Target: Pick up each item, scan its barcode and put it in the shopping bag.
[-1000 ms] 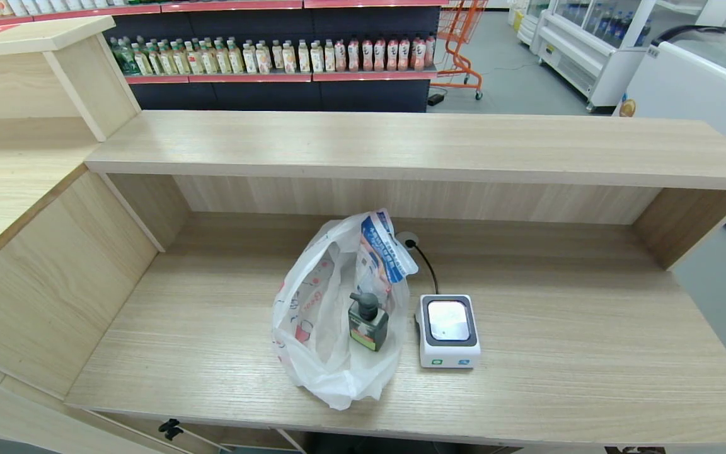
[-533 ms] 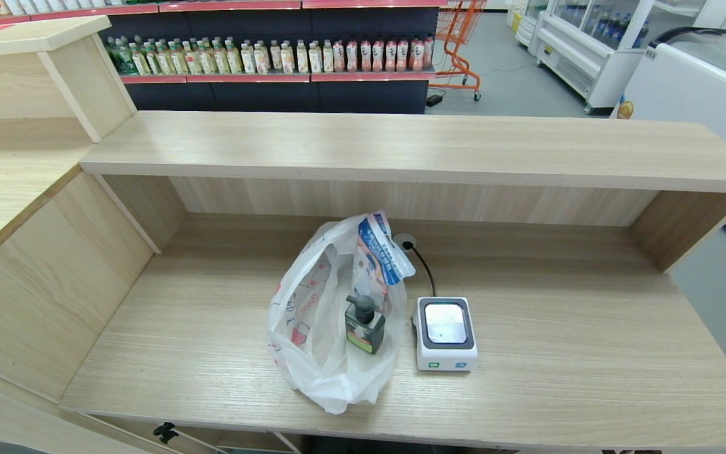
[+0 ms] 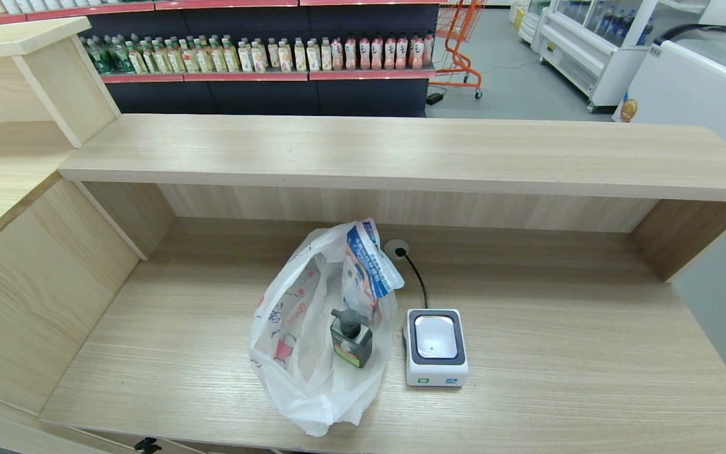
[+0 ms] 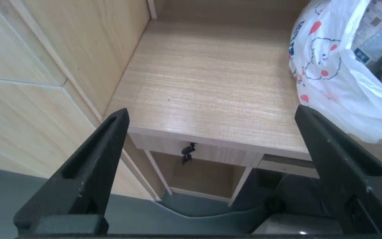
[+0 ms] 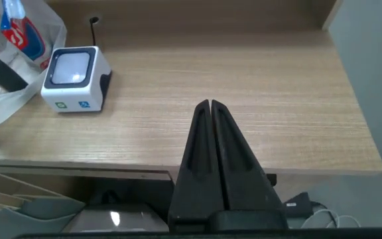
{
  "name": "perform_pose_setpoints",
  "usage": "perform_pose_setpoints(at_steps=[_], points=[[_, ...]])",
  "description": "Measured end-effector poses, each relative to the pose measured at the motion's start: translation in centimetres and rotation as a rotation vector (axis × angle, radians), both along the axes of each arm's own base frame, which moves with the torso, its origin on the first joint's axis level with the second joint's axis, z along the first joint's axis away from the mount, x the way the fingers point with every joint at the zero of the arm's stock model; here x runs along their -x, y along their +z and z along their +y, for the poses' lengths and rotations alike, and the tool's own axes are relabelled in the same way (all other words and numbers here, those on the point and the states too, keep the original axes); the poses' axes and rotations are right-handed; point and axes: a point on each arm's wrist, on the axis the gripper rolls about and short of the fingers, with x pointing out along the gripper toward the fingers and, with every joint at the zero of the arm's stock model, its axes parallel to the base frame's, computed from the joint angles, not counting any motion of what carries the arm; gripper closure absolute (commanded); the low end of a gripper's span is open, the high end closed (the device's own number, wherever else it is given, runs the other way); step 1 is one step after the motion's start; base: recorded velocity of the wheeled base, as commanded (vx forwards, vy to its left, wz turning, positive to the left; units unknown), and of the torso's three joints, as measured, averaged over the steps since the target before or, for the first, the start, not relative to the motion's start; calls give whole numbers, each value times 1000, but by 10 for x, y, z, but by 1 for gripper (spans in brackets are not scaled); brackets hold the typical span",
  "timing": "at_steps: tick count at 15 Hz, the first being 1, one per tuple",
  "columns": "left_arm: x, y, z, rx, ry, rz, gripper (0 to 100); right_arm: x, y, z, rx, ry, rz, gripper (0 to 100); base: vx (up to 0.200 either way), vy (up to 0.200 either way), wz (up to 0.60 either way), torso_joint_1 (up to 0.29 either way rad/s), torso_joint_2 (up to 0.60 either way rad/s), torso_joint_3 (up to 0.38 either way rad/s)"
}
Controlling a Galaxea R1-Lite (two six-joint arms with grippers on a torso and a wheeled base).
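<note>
Dark green pump bottle (image 3: 350,343) already in white plastic shopping bag (image 3: 287,372); left fingers (image 4: 98,166) spread, right fingers (image 5: 201,146) closed, empty; I'd keep both clear.

The site is a retail shop, seen from the staff side of a wooden checkout counter (image 3: 527,353) with a raised customer ledge (image 3: 401,151). On the counter stand a corded barcode scanner (image 3: 435,345) and a printed plastic bag (image 3: 293,378) holding goods. Beyond the counter, red-edged shelves (image 3: 212,77) carry rows of drink bottles (image 3: 262,55). Also beyond the counter, an orange trolley (image 3: 460,47) stands in a grey-floored aisle lined by a glass-door cooler (image 3: 580,38) and a white chest freezer (image 3: 697,82).
</note>
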Motion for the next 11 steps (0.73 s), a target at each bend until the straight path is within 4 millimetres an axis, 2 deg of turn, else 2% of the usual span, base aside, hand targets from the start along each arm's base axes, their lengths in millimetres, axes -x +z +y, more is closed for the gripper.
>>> perform_pose_setpoints(at_steps=[11], points=[[0,0,0,0,0,0,0,0,0,0,4,0,1,100,0,0,0,0,0,0]])
